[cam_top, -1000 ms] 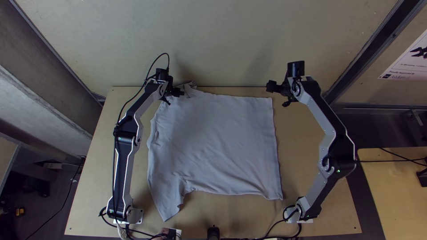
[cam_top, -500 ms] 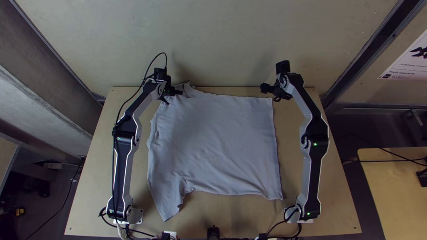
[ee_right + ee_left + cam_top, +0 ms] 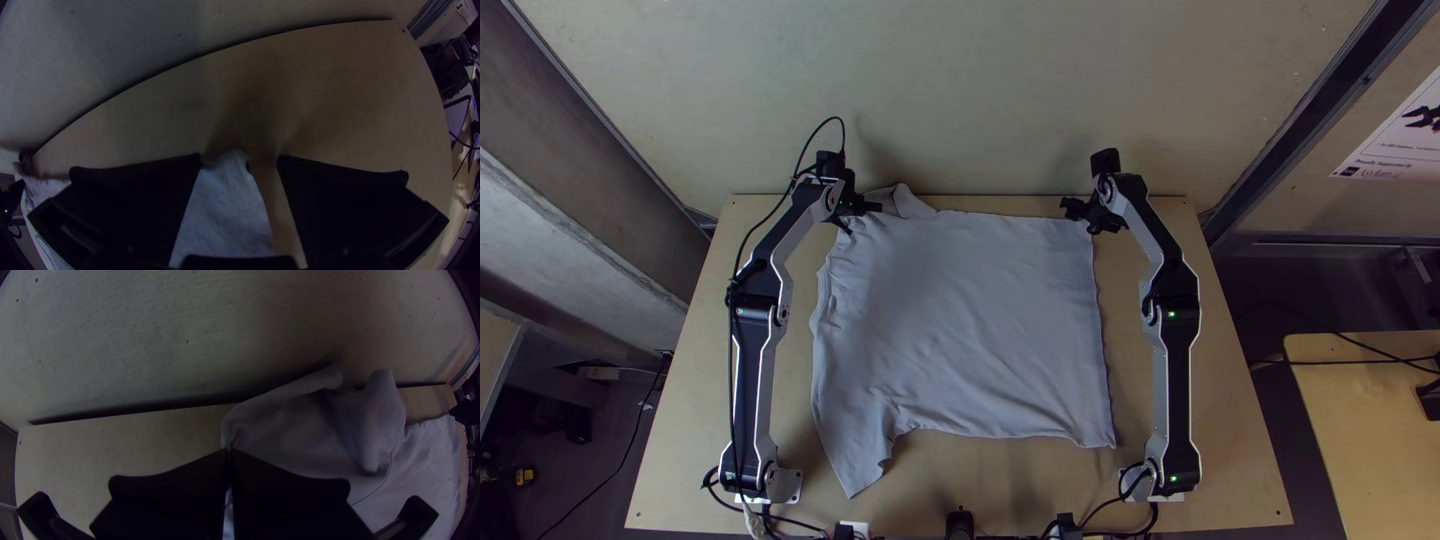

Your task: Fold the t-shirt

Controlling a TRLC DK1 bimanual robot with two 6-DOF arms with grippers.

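Note:
The pale grey t-shirt (image 3: 970, 320) lies mostly spread on the table, one sleeve toward the near left and its far left part bunched at the table's far edge. At that far left part is my left gripper (image 3: 860, 215); in the left wrist view the left gripper (image 3: 230, 452) is shut on the cloth (image 3: 310, 435), fingertips together. My right gripper (image 3: 1078, 215) is at the shirt's far right corner. In the right wrist view the right gripper (image 3: 239, 157) stands open, with the shirt's corner (image 3: 227, 205) between its two fingers.
The wooden table (image 3: 1240, 480) extends around the shirt, with a pale wall (image 3: 980, 100) rising beyond its far edge. Cables (image 3: 1105, 510) run near the arm bases. A second table (image 3: 1370, 430) stands at the right.
The right arm has swung left and its gripper has come to the shirt's far right corner. My left gripper has shifted slightly left, and the cloth beside it has moved and spread a little.

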